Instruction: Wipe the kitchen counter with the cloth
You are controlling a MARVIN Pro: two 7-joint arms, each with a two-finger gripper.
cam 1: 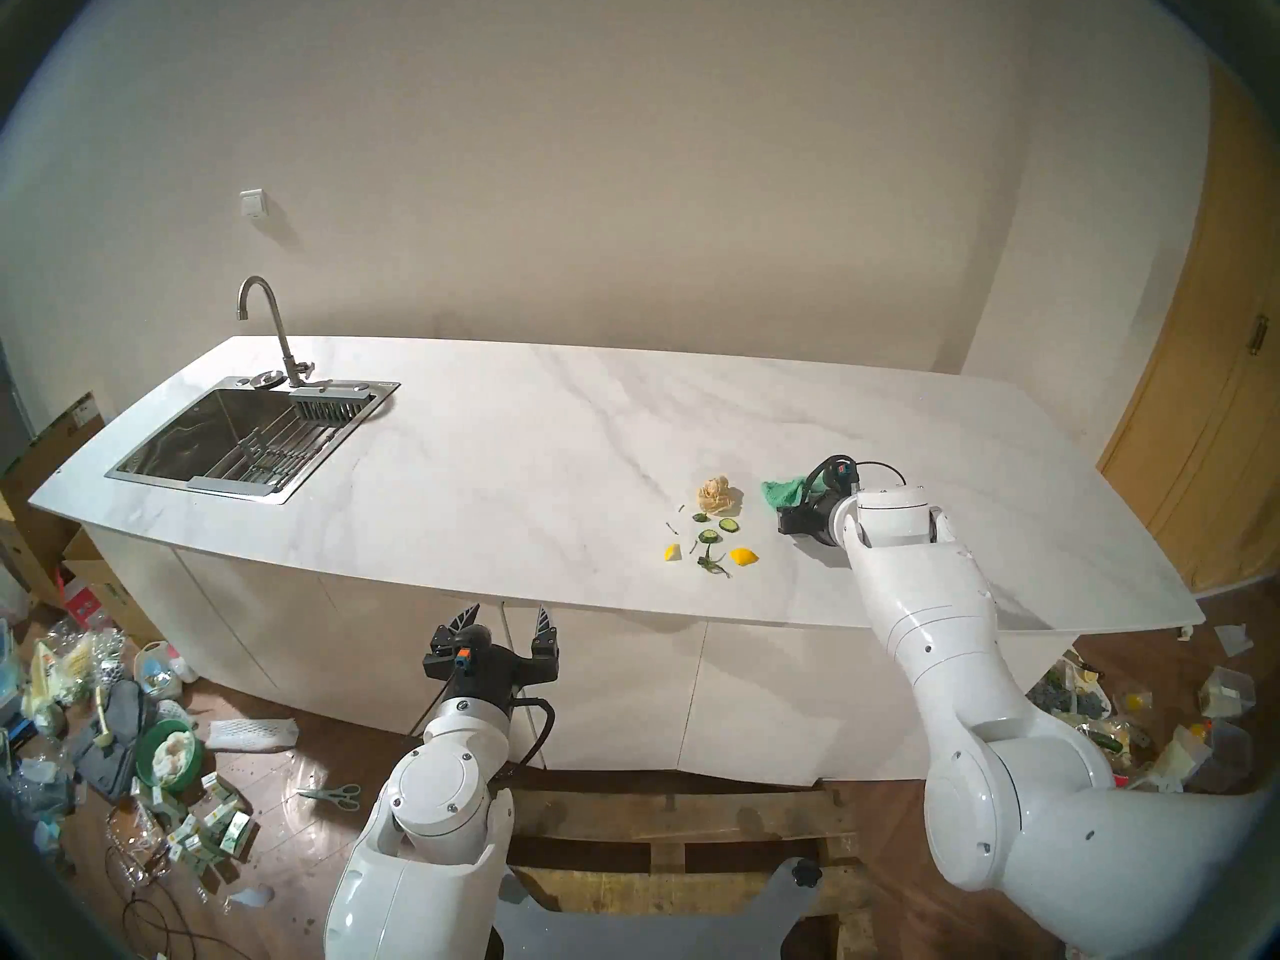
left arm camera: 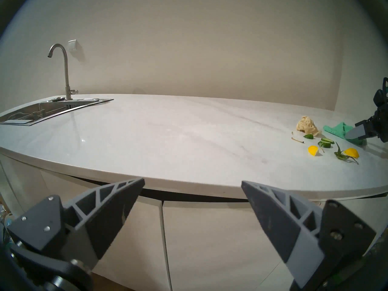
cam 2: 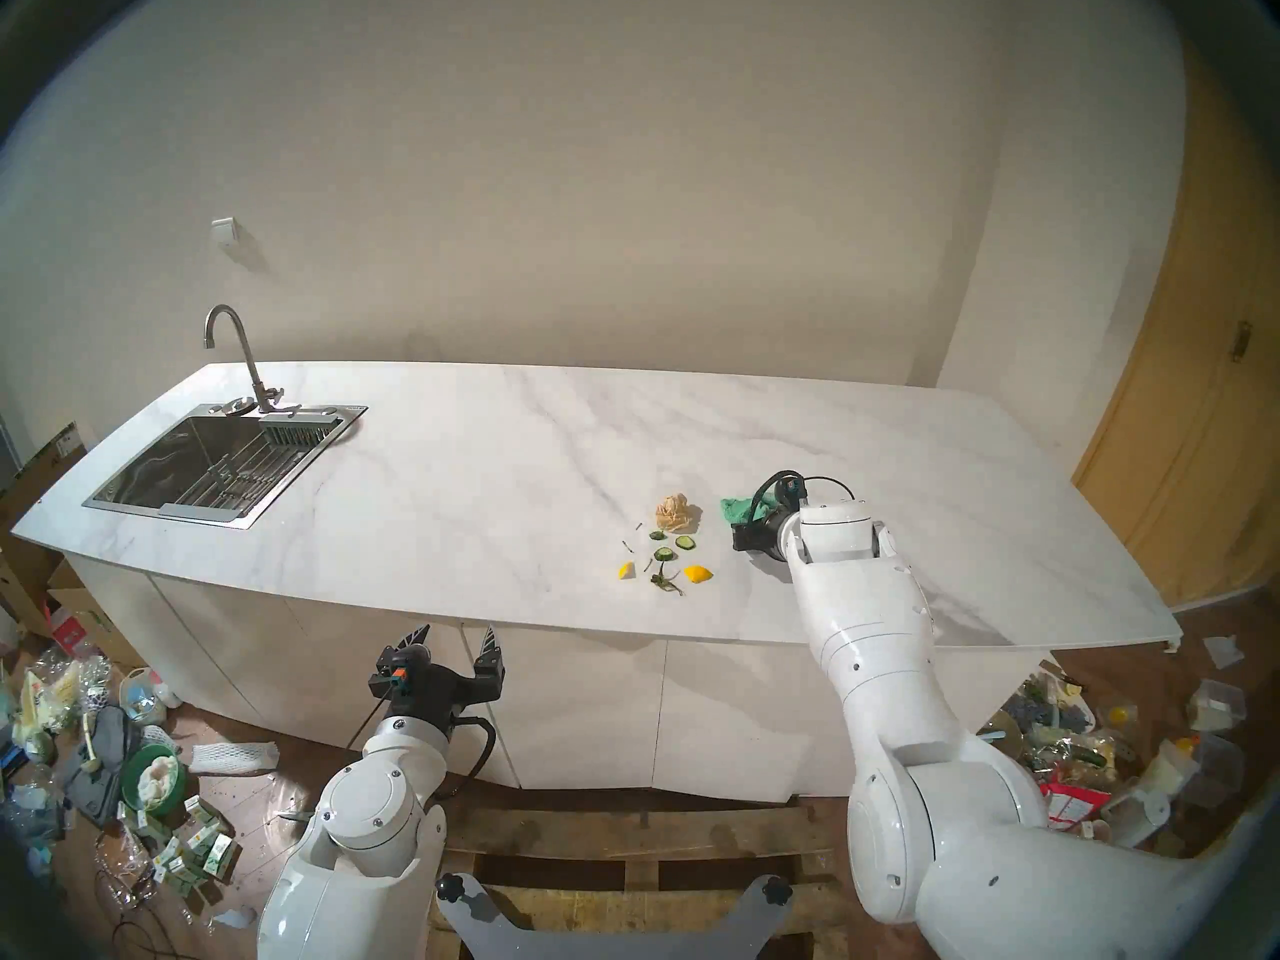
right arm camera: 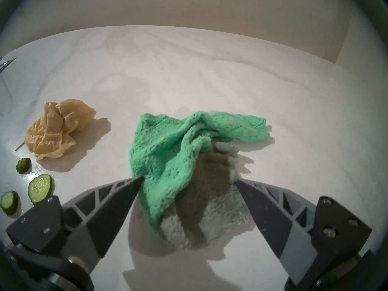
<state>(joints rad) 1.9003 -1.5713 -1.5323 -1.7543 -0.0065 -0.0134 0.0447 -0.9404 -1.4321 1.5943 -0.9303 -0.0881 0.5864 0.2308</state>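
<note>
The teal-green cloth (right arm camera: 168,158) lies crumpled on the marble table (cam 1: 519,453), just right of the beige paper wad (right arm camera: 54,128) and the cucumber slices (right arm camera: 39,187). The right hand (right arm camera: 186,181) is spread open astride it; the thick fold should be pinched, not the scalloped edge. The left hand (left arm camera: 193,183) is open, empty.

I'm looking at two glossy white arms with rounded joint caps and small dark screws. Each is ending in a black wrist block with looping black cable, an orange-teal connector, and grey triangular ribbed fingers (right arm camera: 117,202) bolted on silver screws.
</note>
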